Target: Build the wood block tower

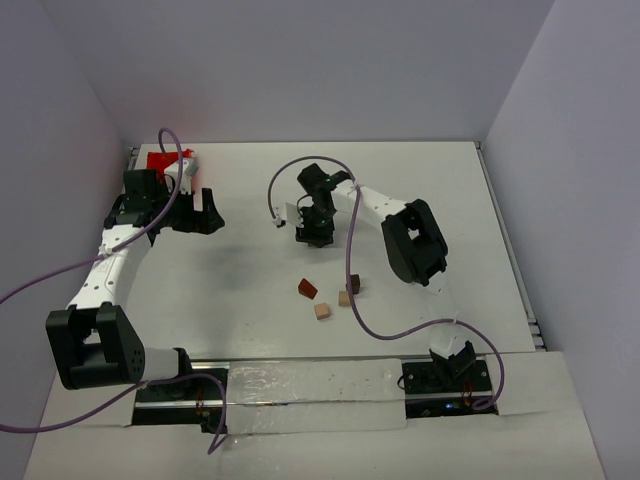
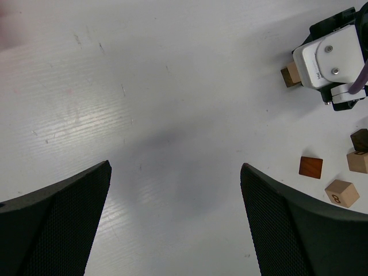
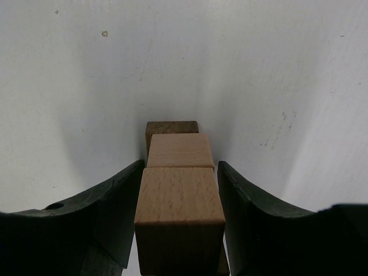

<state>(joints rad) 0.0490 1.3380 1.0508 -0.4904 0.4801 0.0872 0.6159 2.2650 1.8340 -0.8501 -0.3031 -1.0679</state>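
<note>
Tan block [image 3: 179, 221] flanked closely by right gripper [image 3: 181, 168]

The wood block tower [image 3: 179, 167] is hidden beneath the right gripper [image 1: 315, 235] from above, and cropped low in the wrist view.

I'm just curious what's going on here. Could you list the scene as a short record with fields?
tower: three blocks visible, stacked, tan on top
right fingers: on either side of the top block; contact unclear
left fingers: wide open, holding nothing
loose blocks: four, lying apart from the tower
bin: red, back left
</note>
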